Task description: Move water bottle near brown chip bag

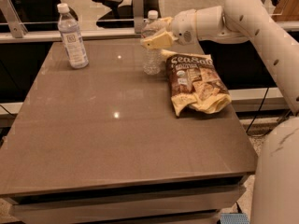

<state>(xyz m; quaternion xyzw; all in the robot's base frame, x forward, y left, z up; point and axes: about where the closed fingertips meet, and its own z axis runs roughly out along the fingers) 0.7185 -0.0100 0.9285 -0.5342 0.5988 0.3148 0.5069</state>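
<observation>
Standing upright on the smooth brown table (117, 139), the clear ribbed water bottle (152, 59) sits just beside the crinkled brown chip bag (196, 80). The gripper (154, 31), at the bottle's upper body, has pale yellow fingers (158, 40) opening around it.

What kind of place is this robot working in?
Probably an office: black swivel chair behind a glass partition, brown tabletop. The cream gripper is at the clear ribbed water bottle.
</observation>
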